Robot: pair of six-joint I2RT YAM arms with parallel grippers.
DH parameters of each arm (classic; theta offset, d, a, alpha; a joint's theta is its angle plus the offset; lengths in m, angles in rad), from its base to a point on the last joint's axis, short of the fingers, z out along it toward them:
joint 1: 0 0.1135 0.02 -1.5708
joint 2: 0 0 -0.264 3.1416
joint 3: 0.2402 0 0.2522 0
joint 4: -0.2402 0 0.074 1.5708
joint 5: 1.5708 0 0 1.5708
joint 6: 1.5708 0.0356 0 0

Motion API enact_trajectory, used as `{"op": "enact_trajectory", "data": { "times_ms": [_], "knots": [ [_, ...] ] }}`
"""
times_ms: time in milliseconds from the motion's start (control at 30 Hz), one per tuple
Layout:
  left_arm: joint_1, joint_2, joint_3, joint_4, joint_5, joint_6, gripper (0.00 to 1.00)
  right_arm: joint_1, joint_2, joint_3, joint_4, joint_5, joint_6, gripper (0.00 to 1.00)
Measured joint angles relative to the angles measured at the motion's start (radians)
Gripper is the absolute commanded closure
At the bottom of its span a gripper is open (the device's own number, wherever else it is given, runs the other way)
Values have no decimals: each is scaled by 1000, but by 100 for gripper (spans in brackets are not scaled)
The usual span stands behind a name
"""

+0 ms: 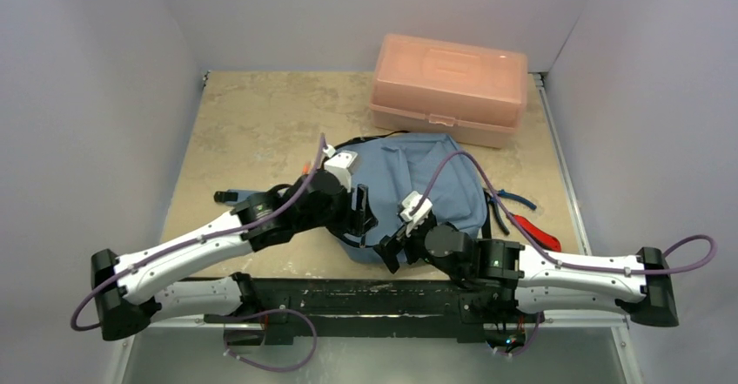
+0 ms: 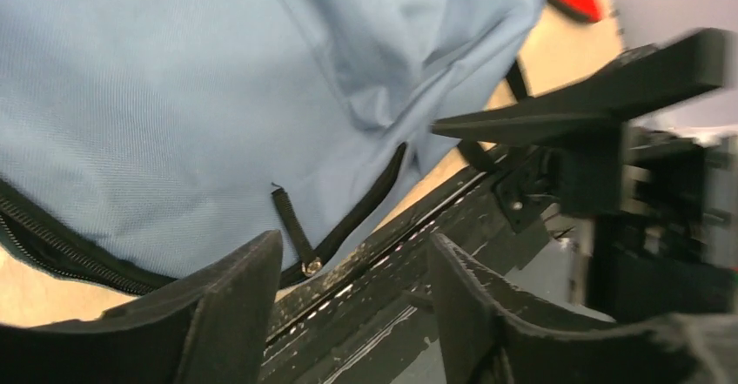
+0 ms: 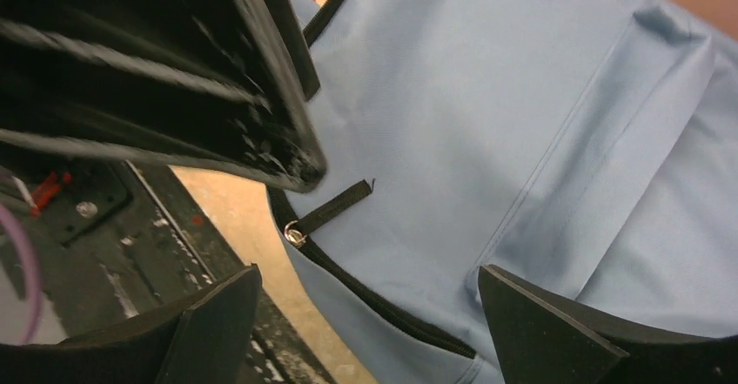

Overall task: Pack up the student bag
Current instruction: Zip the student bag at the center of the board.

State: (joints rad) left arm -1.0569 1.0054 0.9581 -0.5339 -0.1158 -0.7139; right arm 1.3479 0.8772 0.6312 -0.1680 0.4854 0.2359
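The left gripper (image 2: 348,310) has its jaws apart with nothing between them, at the near edge of the student bag (image 2: 174,97). A dark zipper pull (image 2: 293,230) lies at its 11 o'clock. The right gripper (image 3: 365,336) is spread wide too and empty — the same pull sits at its 11 o'clock, close under the left arm's finger. The bag lies flat mid-table (image 1: 252,123), with a salmon-pink box (image 1: 448,88) at its 12 o'clock and a red object (image 1: 535,232) at its 4 o'clock.

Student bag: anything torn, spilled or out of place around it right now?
Nothing stands out. The student bag lies flat with no visible tear, its zipper pull resting on the fabric. The left gripper and right gripper are open over its near edge.
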Motion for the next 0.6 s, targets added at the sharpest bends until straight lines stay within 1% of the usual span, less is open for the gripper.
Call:
{"op": "enact_trajectory", "data": {
  "times_ms": [33,133,200,267,367,400,467,500,600],
  "knots": [
    [10,32,12,-18,11,-9,36,0,-23,-24,14,-3,40,5],
    [21,153,25,-48,39,-29,39,0,-76,-63,10,19,183,19],
    [21,220,25,-72,46,-35,44,0,-82,-57,-46,73,330,23],
    [21,277,36,-96,46,-36,47,-3,-79,-34,-157,125,519,23],
    [21,330,55,-111,42,-42,48,-19,-77,-6,-296,132,759,22],
    [21,331,55,-114,37,-48,47,-26,-77,-3,-325,123,826,19],
    [21,311,53,-116,18,-56,43,-49,-77,-2,-379,80,964,18],
    [21,285,45,-112,6,-59,41,-72,-77,-2,-387,66,993,17],
    [21,154,7,-107,-31,-61,30,-194,-79,-15,-372,-53,1090,14]
  ]
}}
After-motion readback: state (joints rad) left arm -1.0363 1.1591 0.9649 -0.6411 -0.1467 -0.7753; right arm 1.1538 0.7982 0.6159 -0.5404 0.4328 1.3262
